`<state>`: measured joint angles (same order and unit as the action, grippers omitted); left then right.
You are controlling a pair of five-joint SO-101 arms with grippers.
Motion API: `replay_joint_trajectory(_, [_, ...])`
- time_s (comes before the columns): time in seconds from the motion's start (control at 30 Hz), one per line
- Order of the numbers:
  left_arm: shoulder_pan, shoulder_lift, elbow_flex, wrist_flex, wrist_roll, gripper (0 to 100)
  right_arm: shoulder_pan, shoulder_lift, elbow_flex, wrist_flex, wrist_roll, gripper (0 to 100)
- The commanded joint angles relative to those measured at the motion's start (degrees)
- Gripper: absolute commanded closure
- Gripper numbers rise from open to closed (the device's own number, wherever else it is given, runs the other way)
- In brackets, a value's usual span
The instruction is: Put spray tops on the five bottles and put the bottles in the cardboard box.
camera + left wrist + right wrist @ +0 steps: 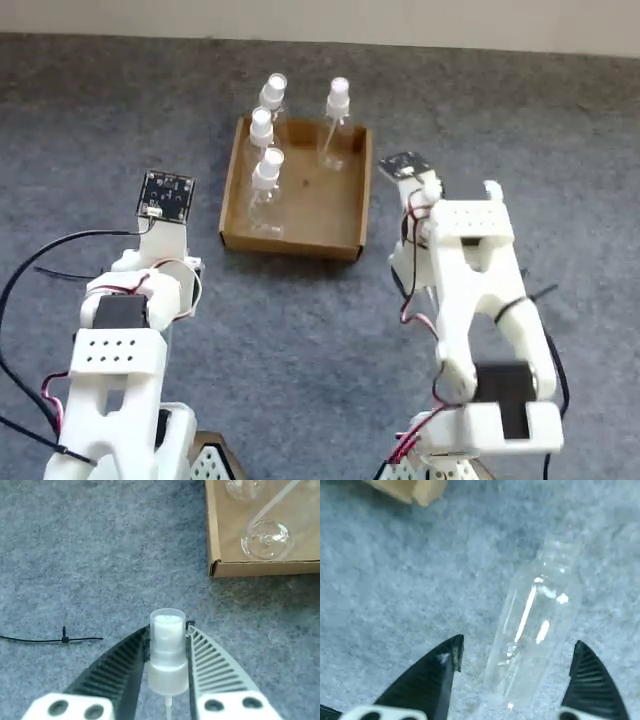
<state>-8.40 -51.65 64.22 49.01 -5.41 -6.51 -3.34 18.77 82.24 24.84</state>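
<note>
Left gripper (167, 629) clamps a white spray top (167, 655), tube trailing back; right gripper (518, 642) gapes around a clear bottle (535, 615) lying lengthwise.

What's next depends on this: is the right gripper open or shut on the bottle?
Open. The right gripper has its fingers wide apart either side of the bottle, carpet showing between.

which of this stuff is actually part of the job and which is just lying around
Job: cardboard box; four capped bottles in it; gripped spray top; uncapped bottle lying on the carpet.
Lying about: black cable tie.
</note>
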Motion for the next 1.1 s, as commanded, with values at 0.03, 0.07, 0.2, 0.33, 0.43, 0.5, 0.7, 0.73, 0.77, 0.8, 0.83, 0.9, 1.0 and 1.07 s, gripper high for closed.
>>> replay_joint_trajectory(0.03, [0.57,-1.36,-0.13,-1.14,0.53,95,0.13,6.55,-8.22,-0.92,-0.70,71.7])
replay_joint_trajectory(0.07, [0.57,-1.36,0.04,-1.14,0.53,95,0.31,7.25,-9.01,-0.92,-0.70,71.7])
replay_joint_trajectory(0.2, [0.57,-1.36,0.04,-1.23,0.53,95,0.40,9.71,-9.71,-1.01,-0.70,71.7])
replay_joint_trajectory(0.33, [0.57,-1.36,0.04,-1.23,0.53,95,1.19,13.93,-9.63,-3.91,-0.70,71.8])
replay_joint_trajectory(0.43, [0.57,-1.36,0.04,-1.23,0.53,95,2.59,15.78,-9.63,-6.55,-0.70,75.9])
replay_joint_trajectory(0.5, [0.57,-1.36,0.04,-1.23,0.53,95,3.30,15.69,-9.63,-6.99,-0.70,77.9])
replay_joint_trajectory(0.7, [0.57,-1.36,0.04,-1.23,0.53,95,3.56,14.29,-9.71,-6.99,-0.97,84.4])
replay_joint_trajectory(0.73, [0.57,-1.36,0.04,-1.23,0.53,95,3.56,13.76,-9.63,-6.99,-0.97,87.2])
replay_joint_trajectory(0.77, [0.57,-1.36,0.04,-1.23,0.53,95,3.56,13.32,-9.63,-6.90,-0.97,90.2])
replay_joint_trajectory(0.8, [0.57,-1.36,0.04,-1.14,0.53,95,3.56,12.79,-9.63,-6.73,-1.05,93.1])
replay_joint_trajectory(0.83, [0.57,-1.36,0.04,-1.14,0.53,95,3.56,12.09,-9.63,-6.55,-1.05,95.6])
replay_joint_trajectory(0.9, [0.57,-1.36,0.04,-1.14,0.53,95,3.56,10.15,-9.63,-6.46,-1.05,99.5])
replay_joint_trajectory(1.0, [0.57,-1.36,0.04,-1.05,0.53,95,3.56,5.85,-9.54,-5.05,-1.05,99.5])
replay_joint_trajectory(1.07, [0.57,-1.36,0.04,-0.97,0.53,95,3.47,2.33,-9.98,-2.42,-1.14,99.5])
